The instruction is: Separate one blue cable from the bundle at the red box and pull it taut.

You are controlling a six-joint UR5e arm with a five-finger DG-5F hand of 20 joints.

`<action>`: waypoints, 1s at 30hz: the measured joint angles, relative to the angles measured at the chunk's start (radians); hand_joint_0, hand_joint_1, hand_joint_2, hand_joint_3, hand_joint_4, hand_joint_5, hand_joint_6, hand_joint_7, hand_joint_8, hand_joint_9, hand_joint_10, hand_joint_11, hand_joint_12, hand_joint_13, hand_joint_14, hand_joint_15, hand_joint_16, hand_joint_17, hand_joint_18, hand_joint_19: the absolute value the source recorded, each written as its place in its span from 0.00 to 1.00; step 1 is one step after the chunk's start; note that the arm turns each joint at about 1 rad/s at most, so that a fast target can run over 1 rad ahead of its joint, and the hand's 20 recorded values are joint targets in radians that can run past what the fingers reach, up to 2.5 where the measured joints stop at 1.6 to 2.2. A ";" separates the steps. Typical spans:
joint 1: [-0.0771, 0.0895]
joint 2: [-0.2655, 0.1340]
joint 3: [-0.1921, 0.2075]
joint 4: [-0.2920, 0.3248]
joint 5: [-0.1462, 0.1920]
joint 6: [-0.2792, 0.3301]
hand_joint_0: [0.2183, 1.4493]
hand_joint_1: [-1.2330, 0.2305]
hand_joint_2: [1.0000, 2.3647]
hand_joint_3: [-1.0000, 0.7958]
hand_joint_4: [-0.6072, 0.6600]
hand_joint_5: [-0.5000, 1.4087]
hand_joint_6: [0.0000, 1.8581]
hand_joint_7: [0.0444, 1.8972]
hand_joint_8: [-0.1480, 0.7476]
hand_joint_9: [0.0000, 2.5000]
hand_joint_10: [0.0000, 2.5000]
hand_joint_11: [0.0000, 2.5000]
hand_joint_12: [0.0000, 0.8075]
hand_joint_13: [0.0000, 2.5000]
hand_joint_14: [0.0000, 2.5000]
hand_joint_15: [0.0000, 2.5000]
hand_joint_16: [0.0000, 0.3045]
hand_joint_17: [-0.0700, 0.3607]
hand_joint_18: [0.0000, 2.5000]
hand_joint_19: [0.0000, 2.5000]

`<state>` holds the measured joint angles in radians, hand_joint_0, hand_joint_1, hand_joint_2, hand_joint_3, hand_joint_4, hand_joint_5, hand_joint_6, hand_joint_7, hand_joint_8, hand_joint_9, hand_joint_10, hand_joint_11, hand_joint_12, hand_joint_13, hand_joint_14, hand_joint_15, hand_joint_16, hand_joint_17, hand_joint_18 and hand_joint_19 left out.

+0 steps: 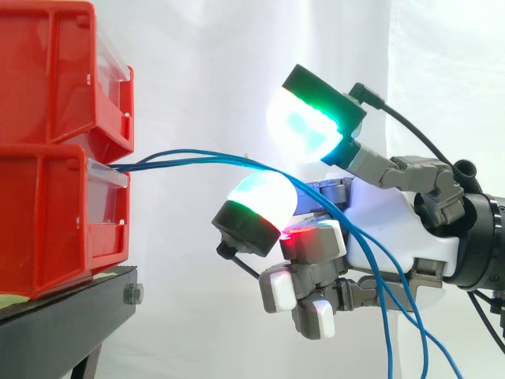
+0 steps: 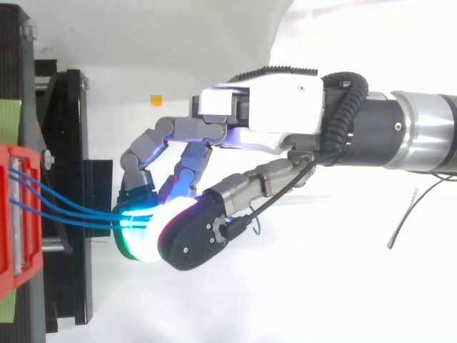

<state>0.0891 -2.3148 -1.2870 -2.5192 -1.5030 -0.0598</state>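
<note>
Three thin blue cables (image 1: 197, 155) come out between the two stacked red boxes (image 1: 47, 221) at the left and run right to my hand (image 1: 394, 229). They pass through the gap between a raised pad (image 1: 304, 126) glowing cyan and green and a lower pad (image 1: 264, 197), lying across the top of the lower one. Past it they drape down in front of the palm to the bottom right. The two pads stand apart, so the hand is open; its other fingers are curled under, one glowing red. In the top view the cables (image 2: 71, 207) fan out from the red box (image 2: 11, 221) and meet at the hand (image 2: 264, 107).
The red boxes rest on a black stand (image 1: 71, 316) whose edge juts toward the hand. A white curtain hangs behind. In the top view a small orange square (image 2: 155, 98) lies on the white floor, and green tape (image 2: 11, 114) marks the stand's left side.
</note>
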 measured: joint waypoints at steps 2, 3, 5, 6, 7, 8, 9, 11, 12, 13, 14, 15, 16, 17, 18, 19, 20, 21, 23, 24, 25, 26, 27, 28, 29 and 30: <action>0.000 0.000 0.000 0.000 0.000 0.000 0.34 0.39 0.01 0.39 0.61 0.19 0.49 0.57 0.61 0.48 0.01 0.39 0.51 0.42 0.01 0.21 0.16 0.42 0.42 0.28; 0.000 0.000 0.000 0.000 0.000 0.000 0.34 0.39 0.01 0.39 0.60 0.19 0.49 0.57 0.61 0.47 0.01 0.39 0.51 0.42 0.01 0.21 0.16 0.42 0.42 0.28; 0.000 0.000 0.000 0.001 0.000 0.000 0.36 0.32 0.01 0.41 0.56 0.19 0.49 0.57 0.61 0.46 0.01 0.40 0.51 0.42 0.01 0.22 0.16 0.42 0.42 0.27; 0.000 0.000 0.000 0.001 0.000 -0.001 0.37 0.30 0.01 0.41 0.54 0.18 0.50 0.58 0.61 0.46 0.01 0.40 0.51 0.42 0.01 0.21 0.16 0.42 0.42 0.27; 0.000 0.000 0.000 0.001 0.000 -0.001 0.39 0.28 0.01 0.41 0.52 0.18 0.50 0.59 0.61 0.45 0.01 0.41 0.50 0.41 0.01 0.21 0.16 0.42 0.41 0.26; 0.000 0.000 0.000 0.002 0.000 -0.002 0.40 0.28 0.01 0.40 0.51 0.18 0.50 0.59 0.61 0.45 0.01 0.41 0.50 0.41 0.01 0.21 0.16 0.42 0.41 0.26; 0.000 0.000 0.000 0.002 0.000 -0.004 0.42 0.27 0.01 0.38 0.49 0.18 0.50 0.61 0.61 0.45 0.01 0.41 0.50 0.41 0.01 0.22 0.16 0.42 0.41 0.26; 0.000 0.000 0.000 0.001 0.000 -0.008 0.46 0.26 0.01 0.33 0.43 0.17 0.51 0.60 0.61 0.44 0.01 0.42 0.49 0.41 0.01 0.22 0.16 0.41 0.40 0.26; 0.000 0.000 0.000 0.001 -0.001 -0.010 0.47 0.26 0.00 0.30 0.43 0.17 0.51 0.59 0.60 0.44 0.01 0.42 0.48 0.41 0.01 0.22 0.16 0.41 0.40 0.26; 0.000 0.000 0.000 0.000 -0.002 -0.012 0.48 0.26 0.00 0.28 0.43 0.17 0.51 0.59 0.60 0.44 0.01 0.42 0.48 0.41 0.01 0.22 0.16 0.41 0.40 0.25; 0.000 0.000 0.000 0.000 -0.003 -0.014 0.48 0.26 0.00 0.28 0.44 0.17 0.51 0.59 0.60 0.44 0.01 0.43 0.49 0.41 0.01 0.22 0.16 0.41 0.41 0.25; 0.000 0.000 0.000 0.000 -0.006 -0.016 0.45 0.26 0.00 0.28 0.47 0.17 0.51 0.57 0.60 0.44 0.01 0.42 0.48 0.41 0.01 0.22 0.16 0.41 0.41 0.25; 0.000 0.000 0.000 0.000 -0.008 -0.019 0.42 0.26 0.00 0.28 0.53 0.17 0.51 0.56 0.60 0.44 0.01 0.42 0.48 0.41 0.01 0.22 0.16 0.41 0.41 0.25; 0.000 0.000 0.000 0.000 -0.011 -0.023 0.38 0.26 0.00 0.28 0.57 0.17 0.51 0.55 0.60 0.45 0.01 0.43 0.48 0.41 0.01 0.22 0.16 0.41 0.41 0.26; 0.000 0.000 0.000 0.000 -0.012 -0.027 0.34 0.27 0.00 0.28 0.58 0.18 0.51 0.56 0.61 0.46 0.01 0.43 0.49 0.42 0.01 0.23 0.16 0.41 0.42 0.26; 0.000 0.000 0.000 0.000 -0.014 -0.034 0.30 0.30 0.00 0.28 0.59 0.18 0.51 0.55 0.62 0.47 0.01 0.43 0.50 0.42 0.01 0.22 0.16 0.42 0.42 0.26; 0.000 0.000 0.000 0.000 -0.015 -0.039 0.26 0.34 0.00 0.28 0.59 0.18 0.51 0.54 0.63 0.47 0.01 0.42 0.51 0.43 0.01 0.22 0.17 0.43 0.43 0.26; 0.000 0.000 0.000 0.000 -0.016 -0.044 0.26 0.34 0.00 0.28 0.60 0.18 0.50 0.54 0.63 0.47 0.01 0.42 0.52 0.43 0.01 0.22 0.17 0.43 0.44 0.26; 0.000 0.000 0.000 -0.002 -0.020 -0.056 0.25 0.44 0.00 0.28 0.59 0.19 0.50 0.55 0.64 0.50 0.01 0.41 0.52 0.45 0.01 0.22 0.17 0.43 0.45 0.27; 0.000 0.000 0.000 -0.002 -0.023 -0.060 0.25 0.45 0.00 0.28 0.59 0.19 0.50 0.56 0.64 0.50 0.01 0.41 0.52 0.45 0.01 0.22 0.17 0.43 0.45 0.27; 0.000 0.000 0.000 -0.002 -0.027 -0.064 0.26 0.51 0.00 0.28 0.59 0.19 0.50 0.56 0.63 0.51 0.01 0.41 0.52 0.45 0.01 0.22 0.17 0.43 0.45 0.28; 0.000 0.000 0.000 -0.002 -0.030 -0.067 0.27 0.53 0.00 0.28 0.59 0.19 0.49 0.55 0.63 0.51 0.01 0.41 0.51 0.46 0.01 0.22 0.17 0.43 0.46 0.28; 0.000 0.000 0.000 -0.002 -0.032 -0.069 0.28 0.57 0.00 0.28 0.58 0.19 0.49 0.56 0.63 0.51 0.01 0.41 0.51 0.46 0.01 0.23 0.17 0.43 0.45 0.28; 0.000 0.000 0.000 -0.003 -0.034 -0.070 0.30 0.58 0.00 0.28 0.57 0.19 0.49 0.57 0.62 0.51 0.01 0.40 0.51 0.46 0.01 0.23 0.17 0.43 0.45 0.29; 0.000 0.000 0.000 -0.003 -0.035 -0.071 0.31 0.58 0.00 0.28 0.57 0.19 0.49 0.57 0.62 0.51 0.01 0.40 0.51 0.46 0.01 0.23 0.16 0.42 0.45 0.29; 0.000 0.000 0.000 -0.003 -0.036 -0.071 0.33 0.57 0.00 0.28 0.57 0.19 0.49 0.58 0.62 0.50 0.01 0.40 0.51 0.46 0.01 0.23 0.17 0.43 0.45 0.29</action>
<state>0.0891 -2.3148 -1.2870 -2.5218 -1.5388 -0.1311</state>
